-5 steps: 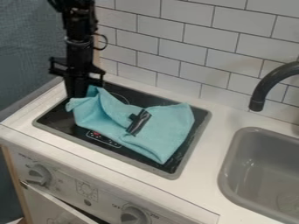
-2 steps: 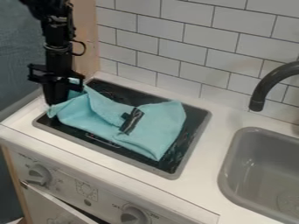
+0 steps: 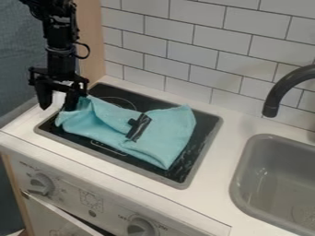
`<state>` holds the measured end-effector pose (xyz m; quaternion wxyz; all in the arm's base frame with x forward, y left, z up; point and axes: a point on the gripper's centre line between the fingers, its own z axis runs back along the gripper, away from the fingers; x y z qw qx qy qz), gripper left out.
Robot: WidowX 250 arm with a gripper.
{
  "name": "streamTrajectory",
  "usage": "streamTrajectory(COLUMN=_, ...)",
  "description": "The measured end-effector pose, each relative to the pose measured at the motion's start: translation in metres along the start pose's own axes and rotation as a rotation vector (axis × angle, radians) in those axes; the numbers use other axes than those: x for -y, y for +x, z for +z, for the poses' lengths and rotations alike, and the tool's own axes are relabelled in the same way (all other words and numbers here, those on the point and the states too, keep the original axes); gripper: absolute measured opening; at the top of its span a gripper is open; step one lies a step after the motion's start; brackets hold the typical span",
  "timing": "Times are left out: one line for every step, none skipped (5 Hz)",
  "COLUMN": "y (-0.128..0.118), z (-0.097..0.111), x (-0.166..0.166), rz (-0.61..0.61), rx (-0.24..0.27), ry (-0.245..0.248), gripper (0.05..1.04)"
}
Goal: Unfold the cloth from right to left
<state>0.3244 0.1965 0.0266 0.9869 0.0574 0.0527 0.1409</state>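
Note:
The black gripper point(image 3: 57, 106) hangs at the stove's left end with its two fingers spread apart, nothing held between them. Its right finger is beside the upper left corner of the cloth point(image 3: 169, 133), its left finger out over the white counter. The light blue cloth lies rumpled across the black stove top, its left part raised in soft folds and its right part flatter, with a black tag near the middle.
The stove top point(image 3: 200, 161) is set into a white counter point(image 3: 215, 198). A grey sink point(image 3: 271, 179) and dark faucet point(image 3: 286, 90) are at the right. White wall tiles rise behind, and knobs are on the front panel.
The gripper moved left, drawing the cloth slightly left with it, then opened and let go of the cloth's left corner. That corner has slipped back a little to the right.

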Motion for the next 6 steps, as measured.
streamTrajectory(y=0.0, z=0.002, x=-0.001, rz=0.002, rx=-0.008, ry=0.002, gripper=1.018)
streamTrajectory(y=0.0, z=0.006, x=0.001, rz=-0.001, rx=-0.001, ry=-0.009, gripper=1.007)
streamTrajectory(y=0.001, z=0.044, x=-0.004, rz=0.004, rx=0.091, ry=0.003, gripper=0.999)
streamTrajectory(y=-0.005, z=0.064, x=-0.003, rz=0.003, rx=0.137, ry=-0.006, gripper=0.999)
streamTrajectory(y=-0.013, z=0.076, x=0.0, rz=0.024, rx=0.19, ry=-0.018, gripper=0.999)
streamTrajectory(y=-0.018, z=0.072, x=0.0, rz=0.083, rx=0.172, ry=-0.016, gripper=0.999)
